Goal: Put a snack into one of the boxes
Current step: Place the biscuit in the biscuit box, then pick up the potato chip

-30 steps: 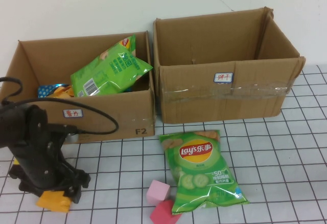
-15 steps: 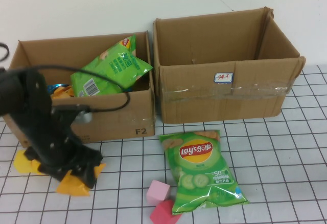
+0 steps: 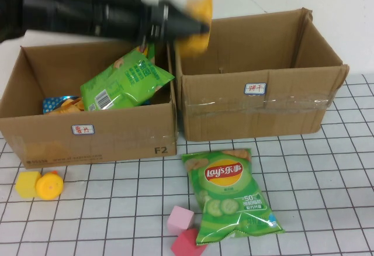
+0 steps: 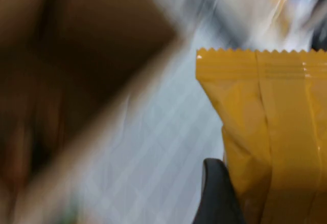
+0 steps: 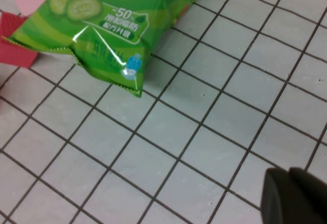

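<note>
My left gripper (image 3: 191, 28) is shut on a yellow snack packet (image 3: 197, 23) and holds it in the air over the gap between the two boxes, at the left rear corner of the right cardboard box (image 3: 257, 113). The arm reaches across above the left cardboard box (image 3: 117, 136). In the left wrist view the packet (image 4: 271, 132) hangs beside one dark finger (image 4: 217, 193). My right gripper (image 5: 294, 193) is shut and empty low over the tiled table, out of the high view. A green Lay's bag (image 3: 231, 194) lies on the table in front of the boxes and also shows in the right wrist view (image 5: 102, 24).
The left box holds a green snack bag (image 3: 125, 80) and other packets. A pink cube (image 3: 180, 220) and a red cube (image 3: 188, 244) lie by the Lay's bag. A yellow block (image 3: 27, 184) and a yellow round toy (image 3: 49, 185) lie at the front left.
My left arm has risen from the front left of the table and swung up and right with the yellow packet to above the boxes. The yellow toys now show.
</note>
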Robot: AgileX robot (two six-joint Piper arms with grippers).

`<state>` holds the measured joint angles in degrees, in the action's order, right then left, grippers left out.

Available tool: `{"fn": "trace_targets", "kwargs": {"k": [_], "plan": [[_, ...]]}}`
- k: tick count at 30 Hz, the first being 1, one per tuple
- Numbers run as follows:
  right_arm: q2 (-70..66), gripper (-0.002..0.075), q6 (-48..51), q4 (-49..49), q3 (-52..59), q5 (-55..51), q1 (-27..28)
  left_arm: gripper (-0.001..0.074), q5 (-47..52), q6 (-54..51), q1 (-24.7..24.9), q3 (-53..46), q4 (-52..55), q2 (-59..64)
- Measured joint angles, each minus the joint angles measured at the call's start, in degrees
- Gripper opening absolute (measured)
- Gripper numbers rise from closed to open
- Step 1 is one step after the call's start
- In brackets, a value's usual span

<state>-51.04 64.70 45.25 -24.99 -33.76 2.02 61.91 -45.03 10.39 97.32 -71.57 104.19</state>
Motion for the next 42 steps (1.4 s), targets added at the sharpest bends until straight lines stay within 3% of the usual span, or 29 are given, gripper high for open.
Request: {"fn": "trace_targets", "kwargs": {"k": [3,8,18,20,24,28,32,37,42], "plan": [[0.00,-0.0001,0.00,0.00,0.00,0.35,0.00,0.0406,-7.69,-8.26,0.71,1.99,-10.11,-0.10],[0.00,-0.0001,0.00,0.00,0.00,0.61,0.00,0.0406,-20.86,-15.32,2.41,2.26,-16.78,1.02],[0.00,-0.0001,0.00,0.00,0.00,3.54,0.00,0.0407,-26.72,-22.01,6.49,6.53,-19.39,13.21],[0.00,-0.0001,0.00,0.00,0.00,4.53,0.00,0.0441,-27.10,-20.62,6.49,7.42,-17.99,14.89],[0.00,-0.0001,0.00,0.00,0.00,5.32,0.00,0.0629,-28.34,-18.21,6.49,8.54,-14.41,16.43],[0.00,-0.0001,0.00,0.00,0.00,5.20,0.00,0.0673,-27.67,-12.88,6.49,10.50,-7.39,16.43],[0.00,-0.0001,0.03,0.00,0.00,4.64,0.00,0.0579,-21.73,-1.57,6.49,15.37,11.42,16.32],[0.00,-0.0001,3.21,0.00,0.00,3.30,0.00,0.0343,-6.99,17.78,6.49,25.69,37.81,13.85],[0.00,-0.0001,5.56,0.00,0.00,1.51,0.00,0.0138,5.30,25.87,6.49,31.89,53.15,10.01]]}}
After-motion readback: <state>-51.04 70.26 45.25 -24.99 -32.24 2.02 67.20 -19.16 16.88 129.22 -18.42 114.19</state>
